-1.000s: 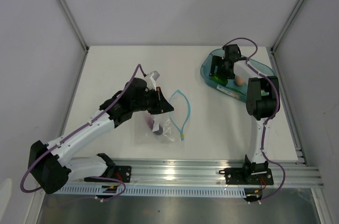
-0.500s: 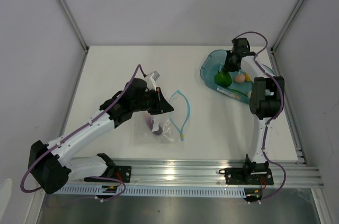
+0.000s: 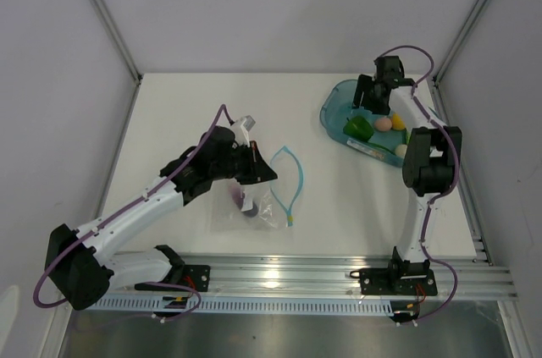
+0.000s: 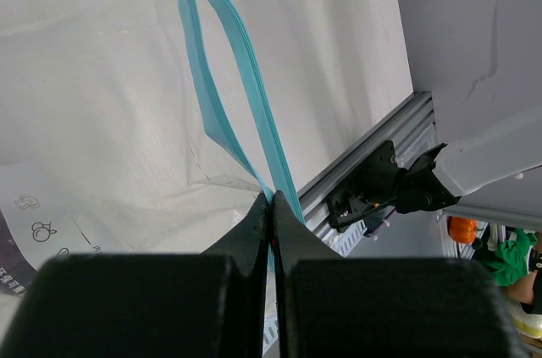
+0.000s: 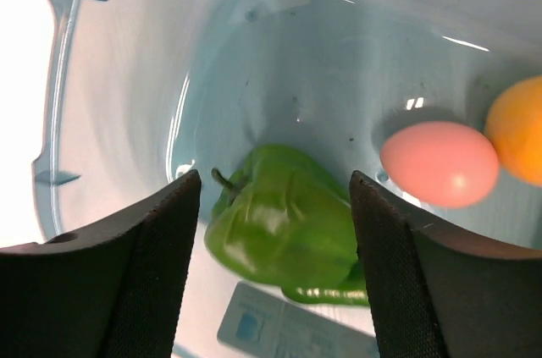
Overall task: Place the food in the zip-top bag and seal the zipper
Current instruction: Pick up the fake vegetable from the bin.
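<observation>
The clear zip-top bag (image 3: pixel 264 206) lies on the table with a purple eggplant (image 3: pixel 251 211) inside it. Its light-blue zipper (image 3: pixel 294 173) stands open in a loop. My left gripper (image 3: pixel 268 173) is shut on one side of the zipper strip; the left wrist view shows the strip (image 4: pixel 227 79) pinched between the closed jaws of that gripper (image 4: pixel 273 207). My right gripper (image 3: pixel 376 102) is open over the teal tub (image 3: pixel 332 109). In the right wrist view its fingers (image 5: pixel 273 197) straddle the green pepper (image 5: pixel 284 227) without touching it. A long green vegetable (image 5: pixel 332 295) lies under the pepper.
The pink egg-shaped piece (image 5: pixel 439 163) and the yellow-orange fruit (image 5: pixel 518 129) lie in the tub to the right of the pepper. The tub wall (image 5: pixel 110 87) rises to the left of the fingers. A metal rail (image 3: pixel 339 278) runs along the near table edge.
My right gripper has moved up and slightly back and to the right over the tub. The left arm and the bag have not moved.
</observation>
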Available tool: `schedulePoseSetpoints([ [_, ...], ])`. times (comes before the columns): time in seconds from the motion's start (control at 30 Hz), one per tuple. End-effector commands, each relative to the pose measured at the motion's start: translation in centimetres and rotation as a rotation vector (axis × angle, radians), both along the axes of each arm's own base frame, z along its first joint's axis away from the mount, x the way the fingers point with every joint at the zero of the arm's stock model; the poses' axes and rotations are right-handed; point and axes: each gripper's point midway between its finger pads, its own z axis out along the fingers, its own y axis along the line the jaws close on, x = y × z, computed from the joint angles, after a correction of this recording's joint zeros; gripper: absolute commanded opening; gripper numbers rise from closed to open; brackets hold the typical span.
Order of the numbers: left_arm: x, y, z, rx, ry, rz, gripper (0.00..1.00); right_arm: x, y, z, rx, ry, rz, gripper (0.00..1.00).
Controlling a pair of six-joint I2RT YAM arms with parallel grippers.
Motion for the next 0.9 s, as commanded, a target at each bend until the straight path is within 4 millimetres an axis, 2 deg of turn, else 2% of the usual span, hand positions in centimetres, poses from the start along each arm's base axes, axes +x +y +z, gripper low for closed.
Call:
schedulePoseSetpoints([
  [0.0, 0.0, 0.1, 1.6, -0.048, -0.038, -0.006, 0.00, -0.6, -0.2, 4.4, -0.007, -0.062, 0.004, 0.74],
  [0.13, -0.1, 0.1, 1.7, -0.058, -0.043, -0.009, 0.01, -2.6, 1.2, 3.9, 0.020, -0.034, 0.101, 0.84],
  [0.27, 0.0, 0.0, 1.7, -0.060, -0.041, -0.013, 0.01, -4.4, 2.3, 2.7, -0.002, 0.006, 0.195, 0.87],
  [0.37, 0.1, -0.2, 1.8, -0.064, -0.042, -0.021, 0.01, -5.3, 1.2, 1.8, -0.049, 0.046, 0.173, 0.87],
  [0.4, 0.1, -0.3, 1.8, -0.064, -0.040, -0.024, 0.01, -5.4, 0.2, 1.7, -0.095, 0.060, 0.140, 0.87],
  [0.5, 0.2, -0.3, 1.9, -0.063, -0.042, -0.027, 0.00, -7.0, -2.5, 1.7, -0.207, 0.121, 0.042, 0.85],
  [0.6, 0.3, -0.5, 1.5, -0.062, -0.035, -0.032, 0.01, -9.5, -4.5, 1.6, -0.279, 0.203, -0.027, 0.83],
  [0.67, 0.3, -0.7, 1.4, -0.067, -0.033, -0.038, 0.01, -10.8, -5.2, 1.3, -0.285, 0.225, -0.046, 0.83],
  [0.77, 0.3, -0.9, 1.3, -0.073, -0.029, -0.046, 0.01, -11.6, -5.8, 1.2, -0.264, 0.222, -0.063, 0.83],
  [0.87, 0.1, -0.9, 1.4, -0.077, -0.030, -0.055, 0.01, -12.4, -5.5, 0.4, -0.228, 0.256, -0.036, 0.81],
])
